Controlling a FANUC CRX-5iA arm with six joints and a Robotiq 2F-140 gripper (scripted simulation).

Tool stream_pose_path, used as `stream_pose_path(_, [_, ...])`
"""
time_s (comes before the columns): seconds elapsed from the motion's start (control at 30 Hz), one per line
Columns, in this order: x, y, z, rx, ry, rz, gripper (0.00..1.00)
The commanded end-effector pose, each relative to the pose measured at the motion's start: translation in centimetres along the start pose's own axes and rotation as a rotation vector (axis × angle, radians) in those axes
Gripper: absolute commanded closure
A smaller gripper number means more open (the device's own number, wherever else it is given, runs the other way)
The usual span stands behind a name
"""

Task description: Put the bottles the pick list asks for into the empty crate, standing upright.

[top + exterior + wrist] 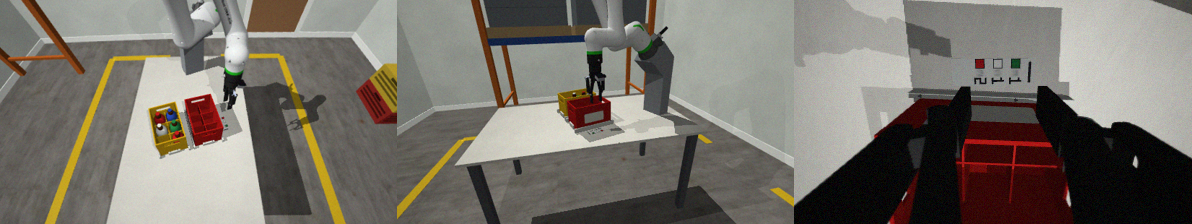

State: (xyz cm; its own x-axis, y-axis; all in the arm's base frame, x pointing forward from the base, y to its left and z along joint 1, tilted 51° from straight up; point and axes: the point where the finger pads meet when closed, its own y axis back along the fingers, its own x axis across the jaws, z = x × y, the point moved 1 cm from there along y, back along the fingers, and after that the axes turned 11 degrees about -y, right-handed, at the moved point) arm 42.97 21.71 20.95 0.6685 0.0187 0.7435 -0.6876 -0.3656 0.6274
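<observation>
The empty red crate [197, 98] [574, 115] [1014, 145] stands mid-table. To its left is the yellow crate [173, 146] [564, 101]. That one holds several upright bottles: two red [157, 117] [177, 135], a blue [171, 115], a white [161, 129] and a green [175, 126]. The pick list [225, 121] [600, 131] [999, 70] lies right of the red crate. Read from its black bar it shows green 1, white 1, red 2. My gripper [230, 105] [596, 100] [1003, 101] hangs over the red crate's edge by the list, fingers apart and empty.
The arm's grey pedestal [193, 61] [657, 83] stands at the table's back. An orange rack [487, 54] is behind the table. Stacked yellow and red crates [379, 94] sit on the floor at the far right. Yellow floor lines [307, 126] ring the table.
</observation>
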Motion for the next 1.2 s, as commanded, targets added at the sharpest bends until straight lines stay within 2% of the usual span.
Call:
stream_pose_path(0.0, [0.0,0.0,0.0,0.0,0.0,0.001,0.56])
stream_pose_path(0.47, [0.0,0.0,0.0,0.0,0.0,0.001,0.56])
stream_pose_path(0.97, [1.0,1.9,7.2,0.0,-0.5,0.001,0.56])
stream_pose_path(1.03, [1.0,1.9,7.2,0.0,-0.5,0.001,0.56])
stream_pose_path(1.17, [1.2,2.4,9.1,0.001,-0.633,0.001,0.56])
